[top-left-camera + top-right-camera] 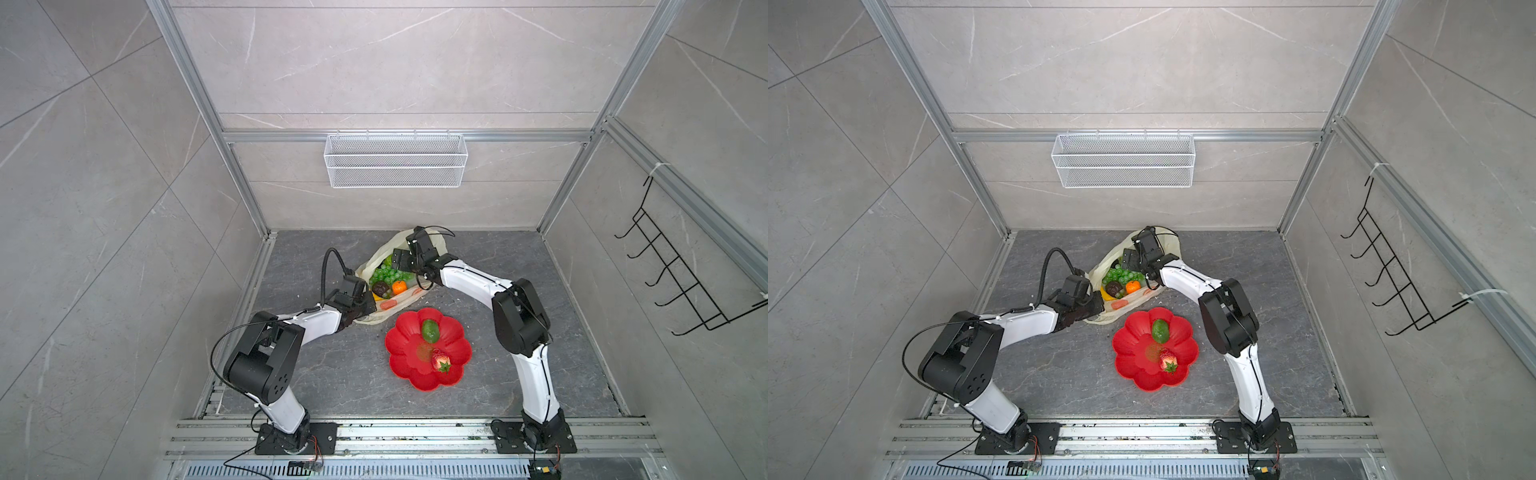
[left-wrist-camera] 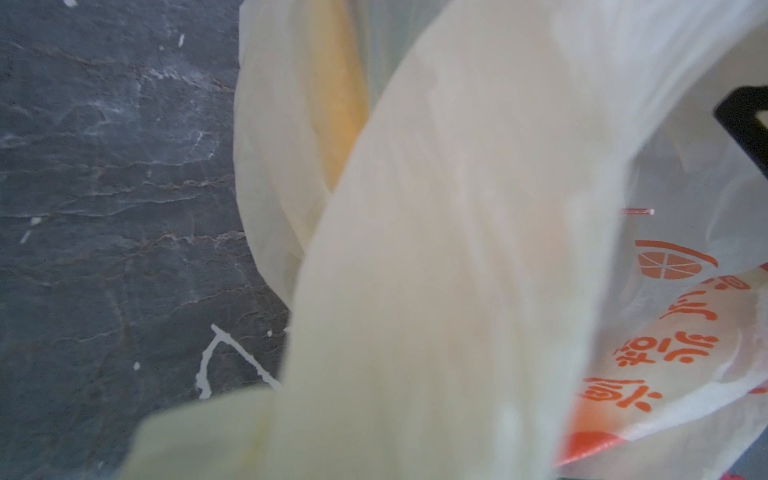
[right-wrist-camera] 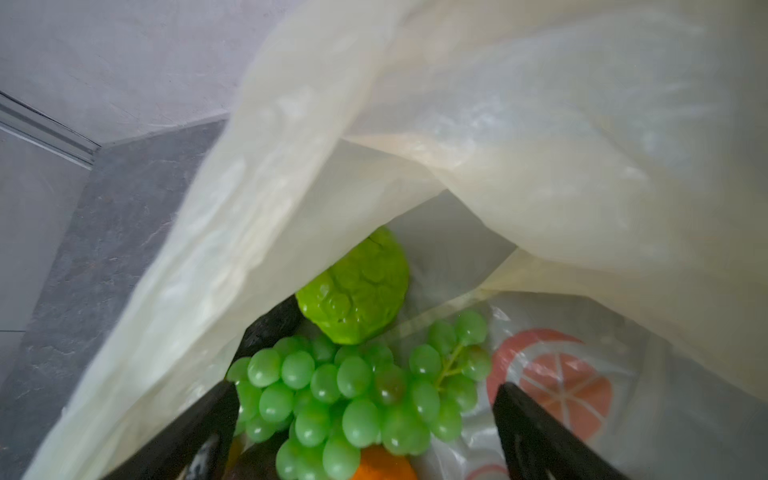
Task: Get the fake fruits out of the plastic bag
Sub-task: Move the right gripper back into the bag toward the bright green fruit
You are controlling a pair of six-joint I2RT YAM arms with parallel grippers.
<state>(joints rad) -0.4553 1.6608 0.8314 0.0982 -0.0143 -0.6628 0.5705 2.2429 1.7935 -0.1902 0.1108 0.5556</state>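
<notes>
Holding the bag: left gripper (image 1: pixel 370 308), pincer closed together on the near edge of the plastic bag (image 1: pixel 376 255), at the bag's 7 o'clock.
Right gripper (image 3: pixel 365 386): jaws wide apart inside the bag mouth, one on either side of the grape bunch (image 3: pixel 353 399); whether they touch it cannot be told.
Bag: lies open on the dark floor (image 1: pixel 498 291), at 11 o'clock from the red plate (image 1: pixel 405 353).
Inside the bag: grape bunch, bumpy green ball (image 3: pixel 357 299), orange (image 1: pixel 399 286), dark avocado (image 1: pixel 380 288), banana (image 1: pixel 377 297) partly hidden.
On the plate: green avocado (image 1: pixel 430 330) at 12 o'clock, strawberry (image 1: pixel 441 360) at 5 o'clock.
</notes>
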